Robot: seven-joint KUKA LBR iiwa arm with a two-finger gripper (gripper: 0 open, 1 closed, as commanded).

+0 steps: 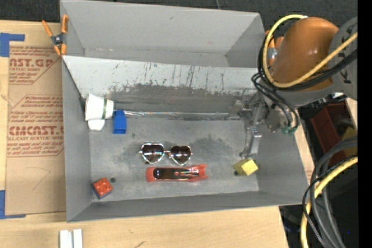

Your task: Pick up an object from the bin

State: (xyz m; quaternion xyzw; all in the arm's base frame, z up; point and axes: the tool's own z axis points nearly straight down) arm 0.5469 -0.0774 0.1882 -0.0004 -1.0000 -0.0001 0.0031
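Camera view: the end effector [251, 153] hangs low at the right side of the grey metal bin [174, 75], its tip just above and beside a small yellow block [246, 168] on the bin floor. Whether it is spread or pressed together cannot be told. To the left lie heart-shaped sunglasses [166, 153] and a flat red tool [175, 173]. Well apart lie a blue block [119, 122], a white plastic cap [97, 110] and an orange cube [102, 187].

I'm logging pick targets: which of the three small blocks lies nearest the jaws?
The yellow block, lying just by the jaws on the view's right. The blue block and the orange block lie far off on the left.
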